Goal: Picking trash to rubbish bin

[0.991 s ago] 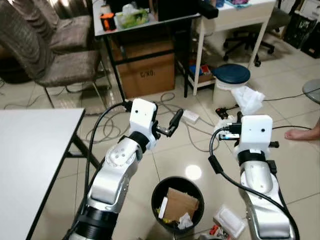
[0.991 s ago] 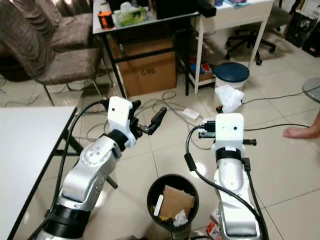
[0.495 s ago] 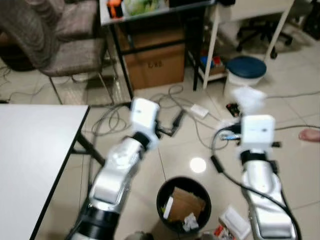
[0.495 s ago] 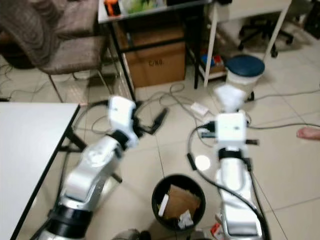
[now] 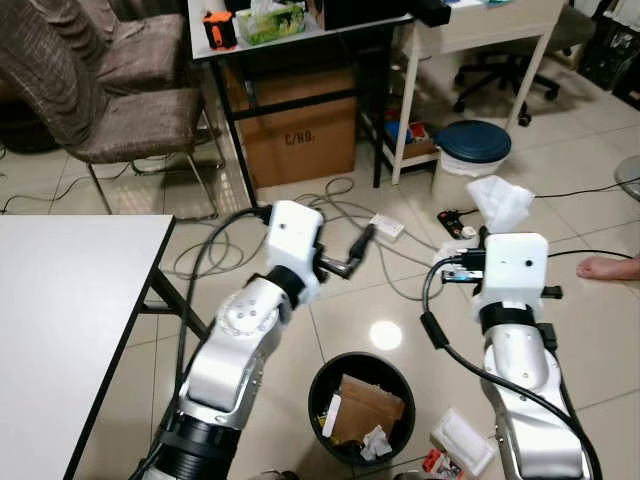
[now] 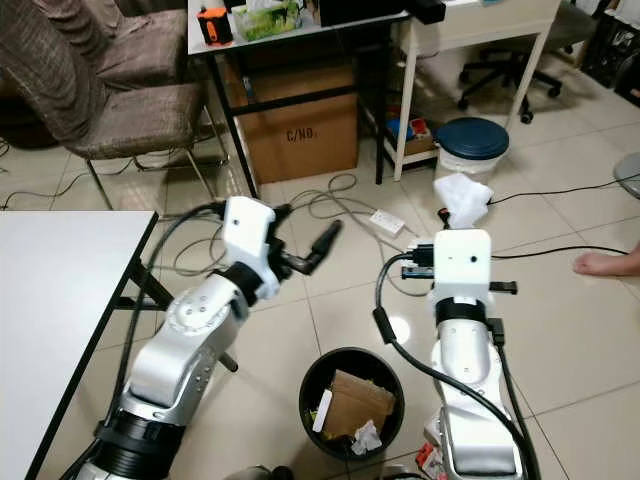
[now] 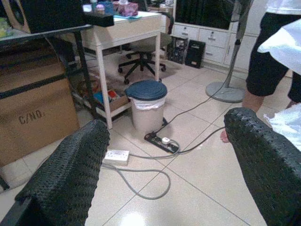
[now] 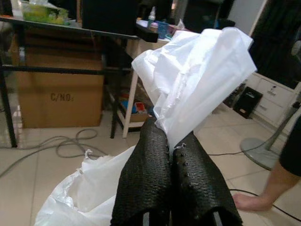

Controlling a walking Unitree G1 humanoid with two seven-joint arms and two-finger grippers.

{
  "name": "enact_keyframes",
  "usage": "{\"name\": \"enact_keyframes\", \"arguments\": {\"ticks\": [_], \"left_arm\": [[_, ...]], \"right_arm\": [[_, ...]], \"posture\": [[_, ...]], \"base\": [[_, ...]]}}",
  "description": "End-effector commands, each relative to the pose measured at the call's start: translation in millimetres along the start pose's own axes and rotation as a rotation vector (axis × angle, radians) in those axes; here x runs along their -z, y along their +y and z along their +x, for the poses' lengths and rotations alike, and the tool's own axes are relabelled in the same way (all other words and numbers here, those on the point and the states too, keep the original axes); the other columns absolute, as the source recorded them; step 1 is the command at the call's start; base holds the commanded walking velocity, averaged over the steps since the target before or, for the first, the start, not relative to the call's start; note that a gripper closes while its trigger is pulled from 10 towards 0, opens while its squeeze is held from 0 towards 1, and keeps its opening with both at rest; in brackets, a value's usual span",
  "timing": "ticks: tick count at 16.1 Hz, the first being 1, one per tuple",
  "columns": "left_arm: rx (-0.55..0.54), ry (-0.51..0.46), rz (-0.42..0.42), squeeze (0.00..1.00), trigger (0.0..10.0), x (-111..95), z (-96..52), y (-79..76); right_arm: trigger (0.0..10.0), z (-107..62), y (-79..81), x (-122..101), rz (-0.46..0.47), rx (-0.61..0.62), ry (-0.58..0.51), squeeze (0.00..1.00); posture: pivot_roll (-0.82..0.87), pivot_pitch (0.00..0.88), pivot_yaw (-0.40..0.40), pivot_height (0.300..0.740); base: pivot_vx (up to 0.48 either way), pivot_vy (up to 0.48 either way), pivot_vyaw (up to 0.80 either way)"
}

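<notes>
A black rubbish bin (image 5: pixel 365 405) stands on the tiled floor between my two arms, holding a piece of cardboard and some paper scraps. My right gripper (image 8: pixel 170 141) is shut on a crumpled white plastic bag (image 8: pixel 197 84), held a little above table height to the right of the bin; the bag (image 5: pixel 498 203) sticks up past the white wrist housing. My left gripper (image 5: pixel 358 248) is raised above and behind the bin, open, with nothing between its black fingers (image 7: pixel 70 174).
A white packet (image 5: pixel 458 442) lies on the floor right of the bin. A white table (image 5: pixel 60 320) is at my left. Ahead are chairs (image 5: pixel 110 110), a cardboard box (image 5: pixel 300 140), a blue-lidded bin (image 5: pixel 475 150), cables and a power strip (image 5: pixel 385 226). A person's foot (image 5: pixel 608 266) is at far right.
The camera swung and blurred half a second ago, then settled on much the same view. Both arms keep their pose and the bag stays in the right gripper.
</notes>
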State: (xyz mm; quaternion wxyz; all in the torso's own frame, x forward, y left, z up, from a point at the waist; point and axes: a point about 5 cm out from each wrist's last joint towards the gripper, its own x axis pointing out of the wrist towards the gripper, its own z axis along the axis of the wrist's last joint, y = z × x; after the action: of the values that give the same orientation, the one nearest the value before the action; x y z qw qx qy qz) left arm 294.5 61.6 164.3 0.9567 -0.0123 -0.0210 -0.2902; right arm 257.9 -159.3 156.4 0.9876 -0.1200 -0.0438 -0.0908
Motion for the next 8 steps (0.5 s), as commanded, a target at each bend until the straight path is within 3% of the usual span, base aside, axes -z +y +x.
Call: {"name": "enact_keyframes", "arguments": {"ticks": [1, 8], "left_arm": [[-0.015, 0.016, 0.001, 0.00, 10.0, 2.6, -3.4, 4.3], [0.001, 0.026, -0.001, 0.00, 10.0, 5.6, -5.0, 2.7]], "right_arm": [[10.0, -1.1, 4.0, -0.9, -0.003, -0.011, 0.001, 0.00], [10.0, -2.8, 5.0, 2.5, -0.004, -0.017, 0.014, 0.00]], "posture": [[-0.06, 0.130, 0.093, 0.740], [-0.06, 0.137, 0.093, 0.740]], "base": [[0.000, 0.000, 0.00], [0.000, 0.000, 0.00]]}}
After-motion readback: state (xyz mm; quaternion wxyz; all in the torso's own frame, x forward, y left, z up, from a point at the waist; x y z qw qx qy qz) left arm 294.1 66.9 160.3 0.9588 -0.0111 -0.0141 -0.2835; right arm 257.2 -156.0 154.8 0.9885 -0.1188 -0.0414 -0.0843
